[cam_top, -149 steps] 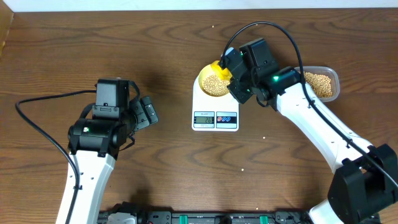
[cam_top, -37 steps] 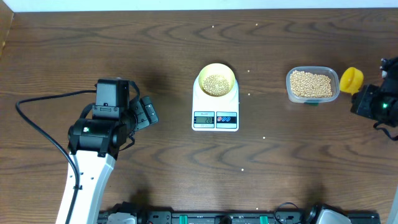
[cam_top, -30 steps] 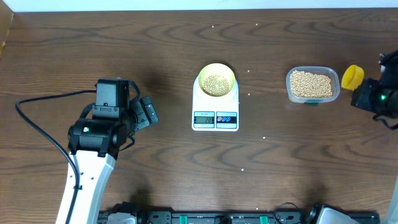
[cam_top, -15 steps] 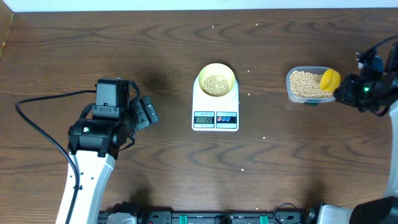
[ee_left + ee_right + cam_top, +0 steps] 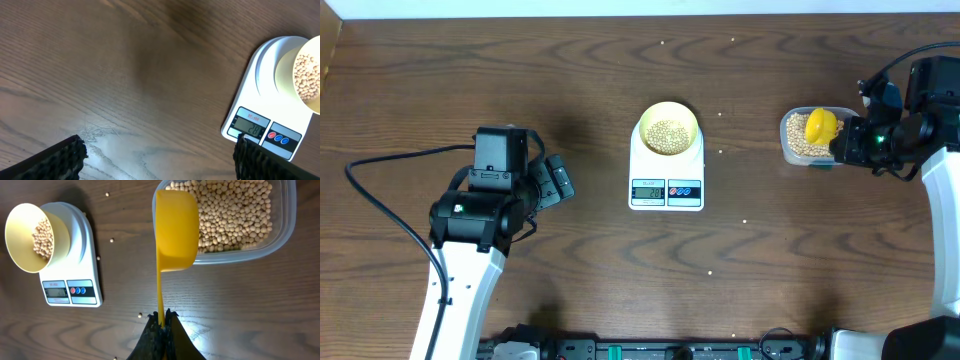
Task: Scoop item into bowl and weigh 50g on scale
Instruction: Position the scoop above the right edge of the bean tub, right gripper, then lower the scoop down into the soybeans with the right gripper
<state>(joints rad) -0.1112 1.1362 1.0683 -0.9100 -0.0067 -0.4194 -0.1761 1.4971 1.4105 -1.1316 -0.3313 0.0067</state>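
A dark wooden table (image 5: 620, 60) is seen whole only in the overhead view, with the left arm (image 5: 470, 230) parked at its left side and the right arm (image 5: 940, 170) reaching in from the right. The left gripper (image 5: 558, 182) is held over bare wood, well apart from everything; in the left wrist view its two fingers are seen spread wide with nothing between them. The white digital scale (image 5: 666, 180) stands at the table's centre, and the clear plastic container (image 5: 785, 140) lies well to its right. The pale-yellow bowl (image 5: 668, 106) sits on the scale's platform, holding a shallow heap of tan soybeans (image 5: 667, 135). The right gripper (image 5: 161, 325) is clamped shut on the thin handle of the yellow scoop (image 5: 176, 235), whose cup hangs over the container's edge; whether it touches the beans (image 5: 235, 215) cannot be told. A reading like "28" is made out on the display (image 5: 254, 131) in the left wrist view; the small print above it is too fine to read. A few stray beans (image 5: 745, 222) are scattered on the table.
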